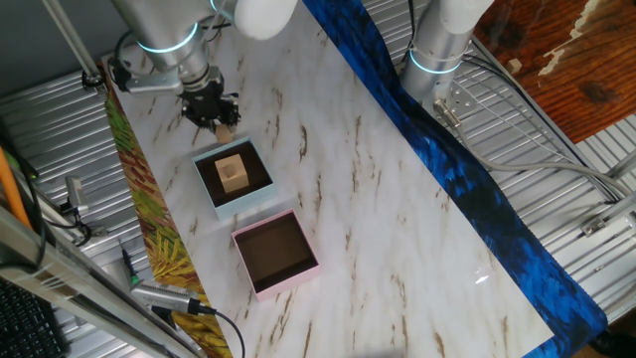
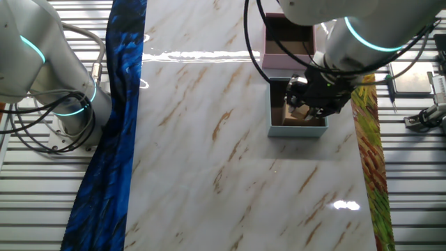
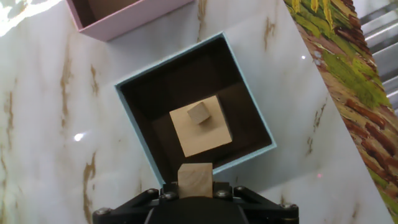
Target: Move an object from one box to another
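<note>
Gripper (image 3: 195, 186) closed on small wooden block (image 3: 195, 179), above blue box's near edge. We see another block (image 3: 200, 129) inside it. Pink box (image 1: 275, 254) adjacent. Risk we judge: shallow pinch, block slips mid-carry, or clips pink wall.

Bright, even light fills all three pictures, and the marble bench (image 1: 397, 199) reads almost white. In the other fixed view a thin streak of glare crosses the bench near 12 o'clock, with a smaller bright patch near 5 o'clock; one fixed view shows a faint highlight toward 4 o'clock. The hand view carries small specular dots on the marble at 9 o'clock and 1 o'clock. Shadows are soft and short, deepest inside the light-blue box (image 3: 196, 112), whose dark floor stays readable. The claw (image 3: 195, 180) at 6 o'clock sits slightly soft in focus. Straight lines bend little at the frame edges.
</note>
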Tool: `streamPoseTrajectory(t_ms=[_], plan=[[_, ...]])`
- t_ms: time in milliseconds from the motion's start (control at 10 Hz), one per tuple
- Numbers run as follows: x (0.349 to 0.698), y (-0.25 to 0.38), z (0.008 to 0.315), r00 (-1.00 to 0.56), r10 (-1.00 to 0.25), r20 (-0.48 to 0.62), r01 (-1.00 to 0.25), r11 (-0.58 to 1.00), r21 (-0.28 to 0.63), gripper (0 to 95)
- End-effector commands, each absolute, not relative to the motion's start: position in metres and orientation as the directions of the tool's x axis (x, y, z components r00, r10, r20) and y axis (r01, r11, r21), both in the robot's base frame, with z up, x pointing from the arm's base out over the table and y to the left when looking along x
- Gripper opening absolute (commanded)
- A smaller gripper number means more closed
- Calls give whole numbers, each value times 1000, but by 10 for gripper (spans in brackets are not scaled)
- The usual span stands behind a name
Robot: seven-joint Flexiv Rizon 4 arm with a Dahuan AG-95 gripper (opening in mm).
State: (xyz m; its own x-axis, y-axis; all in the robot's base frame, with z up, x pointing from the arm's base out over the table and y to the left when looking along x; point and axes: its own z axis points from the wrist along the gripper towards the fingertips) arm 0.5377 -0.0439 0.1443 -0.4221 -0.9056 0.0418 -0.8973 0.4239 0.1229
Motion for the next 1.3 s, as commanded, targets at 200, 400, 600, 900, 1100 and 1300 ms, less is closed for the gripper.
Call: streamPoseTrajectory(t_ms=[200, 400, 600, 900, 1100, 1300], plan=[[544, -10, 147, -499, -866, 35, -859, 500, 112, 0], [557, 26, 148, -553, -833, 22, -826, 551, 118, 0], [569, 60, 149, -586, -810, 37, -802, 585, 116, 0], [565, 87, 147, -598, -800, 50, -793, 599, 107, 0], [564, 91, 147, -593, -803, 52, -797, 595, 103, 0], [563, 82, 148, -583, -811, 47, -804, 585, 107, 0]])
